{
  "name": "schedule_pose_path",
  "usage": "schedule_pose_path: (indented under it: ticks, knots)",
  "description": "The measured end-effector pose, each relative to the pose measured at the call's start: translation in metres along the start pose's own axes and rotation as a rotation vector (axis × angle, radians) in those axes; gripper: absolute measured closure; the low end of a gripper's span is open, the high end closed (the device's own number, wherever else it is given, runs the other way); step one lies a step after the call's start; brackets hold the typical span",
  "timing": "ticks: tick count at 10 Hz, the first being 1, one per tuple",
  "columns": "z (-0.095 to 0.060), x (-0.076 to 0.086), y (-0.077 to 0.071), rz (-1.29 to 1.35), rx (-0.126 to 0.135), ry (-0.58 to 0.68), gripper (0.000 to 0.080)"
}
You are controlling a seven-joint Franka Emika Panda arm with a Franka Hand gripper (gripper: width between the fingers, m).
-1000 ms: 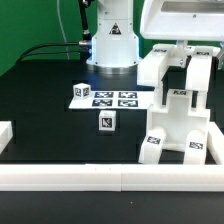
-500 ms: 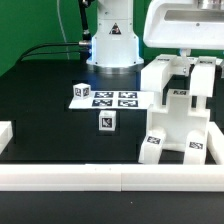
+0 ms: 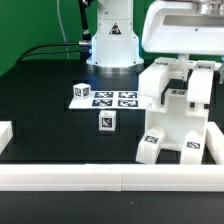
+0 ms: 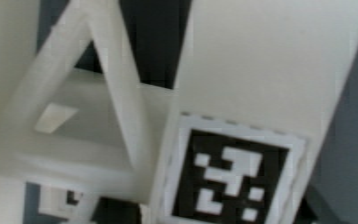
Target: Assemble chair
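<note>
White chair parts crowd the exterior view's right side of the table (image 3: 40, 110). The half-built chair (image 3: 178, 125) stands upright just behind the border rail (image 3: 60, 178), and my pincer (image 3: 190, 66) hangs right over its top. It is most likely pinching a part, though white pieces mostly hide its tips. I judge a slab (image 3: 156, 78) is being seated onto the frame. Next calls for careful alignment, then a straight push. Two loose cubes wait near the marker board (image 3: 112, 98).
</note>
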State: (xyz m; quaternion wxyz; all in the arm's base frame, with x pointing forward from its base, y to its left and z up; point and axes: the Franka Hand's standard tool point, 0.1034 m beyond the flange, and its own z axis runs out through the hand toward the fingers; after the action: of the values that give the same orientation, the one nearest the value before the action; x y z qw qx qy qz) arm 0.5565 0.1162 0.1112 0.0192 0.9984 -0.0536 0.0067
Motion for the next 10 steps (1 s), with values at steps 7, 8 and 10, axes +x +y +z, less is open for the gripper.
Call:
schedule_pose_path:
  ticks: [7, 8, 10]
  knots:
    - [0.0136, 0.0056, 0.0003, -0.002, -0.007, 0.025, 0.0373]
    - [0.0140, 0.0054, 0.0004, -0.002, -0.008, 0.024, 0.0240]
    - [0.0146, 0.0051, 0.0001, -0.003, -0.008, 0.023, 0.0169]
